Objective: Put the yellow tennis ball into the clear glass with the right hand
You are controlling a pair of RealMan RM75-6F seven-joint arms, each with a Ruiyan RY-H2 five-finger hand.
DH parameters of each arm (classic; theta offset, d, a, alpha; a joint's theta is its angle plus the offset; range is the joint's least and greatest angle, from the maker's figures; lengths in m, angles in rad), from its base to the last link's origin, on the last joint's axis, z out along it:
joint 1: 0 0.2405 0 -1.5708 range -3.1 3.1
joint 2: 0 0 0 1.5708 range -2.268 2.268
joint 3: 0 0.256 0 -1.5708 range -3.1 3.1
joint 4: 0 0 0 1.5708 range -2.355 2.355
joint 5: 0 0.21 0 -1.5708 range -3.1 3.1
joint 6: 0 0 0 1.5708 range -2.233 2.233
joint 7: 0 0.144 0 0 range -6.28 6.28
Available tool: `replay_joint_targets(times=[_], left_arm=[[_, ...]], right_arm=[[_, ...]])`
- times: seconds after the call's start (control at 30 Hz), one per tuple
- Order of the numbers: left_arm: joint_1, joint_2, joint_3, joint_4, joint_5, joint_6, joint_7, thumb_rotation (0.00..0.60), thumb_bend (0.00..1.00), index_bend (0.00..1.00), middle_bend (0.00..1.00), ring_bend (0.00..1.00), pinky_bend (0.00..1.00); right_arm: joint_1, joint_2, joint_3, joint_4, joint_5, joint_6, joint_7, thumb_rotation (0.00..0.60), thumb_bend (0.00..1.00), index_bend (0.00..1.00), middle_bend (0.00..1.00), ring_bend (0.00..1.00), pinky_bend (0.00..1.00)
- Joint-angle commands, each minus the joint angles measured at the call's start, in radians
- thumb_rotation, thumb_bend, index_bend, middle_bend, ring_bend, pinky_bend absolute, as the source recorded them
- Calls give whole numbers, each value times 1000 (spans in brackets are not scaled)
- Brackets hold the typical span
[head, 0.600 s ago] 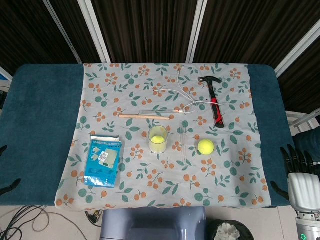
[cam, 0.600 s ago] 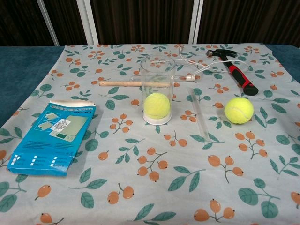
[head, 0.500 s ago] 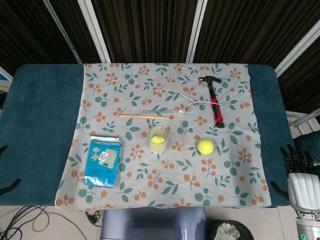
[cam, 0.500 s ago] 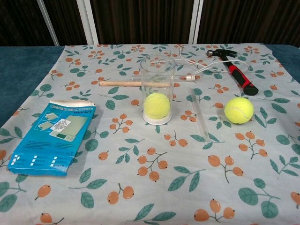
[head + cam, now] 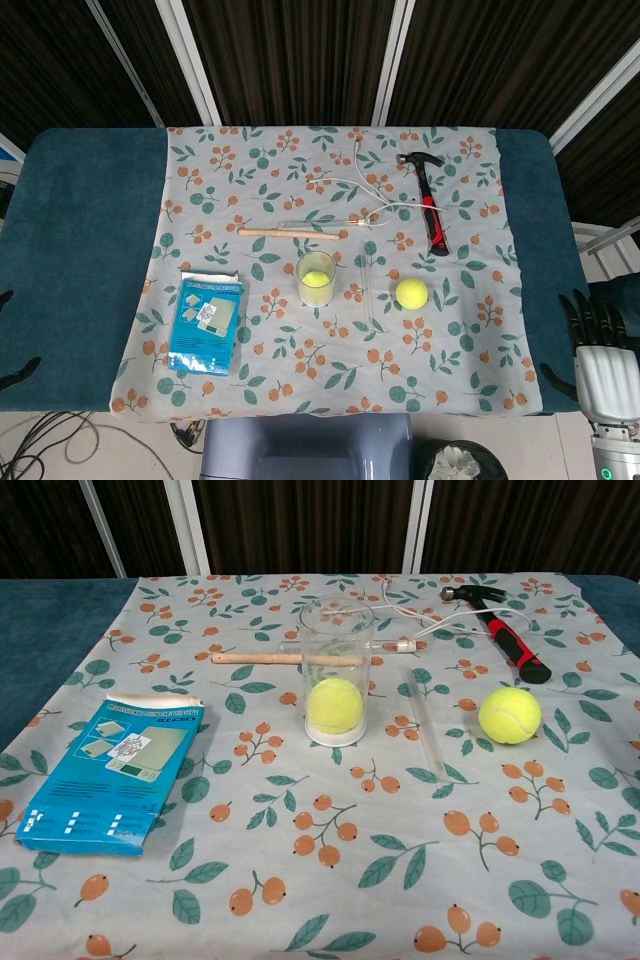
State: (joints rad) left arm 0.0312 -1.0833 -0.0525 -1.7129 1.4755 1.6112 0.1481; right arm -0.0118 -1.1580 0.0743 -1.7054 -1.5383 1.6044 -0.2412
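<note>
Nothing moved, right hand [image 5: 603, 352] empty, fingers apart, tennis ball [image 5: 411, 293] well left, clear glass [image 5: 317, 279] beyond.

One yellow tennis ball [image 5: 335, 704] sits inside the upright clear glass [image 5: 337, 640]; another ball [image 5: 509, 715] lies right

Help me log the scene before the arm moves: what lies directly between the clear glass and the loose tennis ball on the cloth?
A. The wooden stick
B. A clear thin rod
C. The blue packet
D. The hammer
B: in the chest view a clear thin rod lies on the cloth between the clear glass and the loose tennis ball.
</note>
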Motion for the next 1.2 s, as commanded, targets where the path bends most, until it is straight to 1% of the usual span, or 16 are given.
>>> replay_joint_targets(times=[0.03, 0.17, 0.3, 0.43, 0.47, 0.63, 0.67, 0.77, 0.87, 0.97, 1.2], left_arm=[[-1, 1, -2, 0, 0, 1, -4, 600, 21, 135, 0, 0, 0], [0, 5, -5, 0, -8, -1, -15, 600, 21, 135, 0, 0, 0], [1, 8, -9, 1, -17, -1, -18, 600, 21, 135, 0, 0, 0], [0, 7, -9, -1, -17, -1, -17, 600, 21, 135, 0, 0, 0], [0, 6, -9, 0, -15, -1, -14, 600, 21, 135, 0, 0, 0], [-4, 0, -7, 1, -15, -8, 0, 600, 20, 135, 0, 0, 0], [-4, -1, -7, 1, -15, -9, 2, 600, 20, 135, 0, 0, 0], [-6, -5, -7, 1, -17, -11, 9, 600, 21, 135, 0, 0, 0], [-7, -6, -9, 1, -22, -14, 13, 600, 21, 135, 0, 0, 0], [-8, -6, -12, 2, -26, -13, 12, 600, 21, 135, 0, 0, 0], [-15, -8, -16, 5, -39, -28, 12, 600, 20, 135, 0, 0, 0]], right_arm=[[4, 6, -4, -5, 6, -15, 18, 600, 232, 0, 0, 0, 40], [8, 17, -12, -16, 1, -32, 33, 600, 232, 0, 0, 0, 40], [21, 48, -18, -45, 19, -80, 116, 600, 233, 0, 0, 0, 40], [64, 100, -8, -80, 46, -166, 165, 600, 232, 0, 0, 0, 40], [86, 116, -1, -95, 60, -203, 169, 600, 231, 0, 0, 0, 40], [185, 134, 40, -130, 143, -366, 175, 600, 232, 0, 0, 0, 40], [196, 133, 44, -132, 153, -385, 175, 600, 232, 0, 0, 0, 40], [259, 114, 63, -131, 208, -485, 161, 600, 232, 0, 0, 0, 40], [323, 74, 85, -113, 278, -565, 114, 600, 232, 0, 0, 0, 40], [373, 19, 107, -91, 335, -604, 70, 600, 232, 0, 0, 0, 40], [481, -119, 149, -13, 479, -653, -40, 600, 232, 0, 0, 0, 40]])
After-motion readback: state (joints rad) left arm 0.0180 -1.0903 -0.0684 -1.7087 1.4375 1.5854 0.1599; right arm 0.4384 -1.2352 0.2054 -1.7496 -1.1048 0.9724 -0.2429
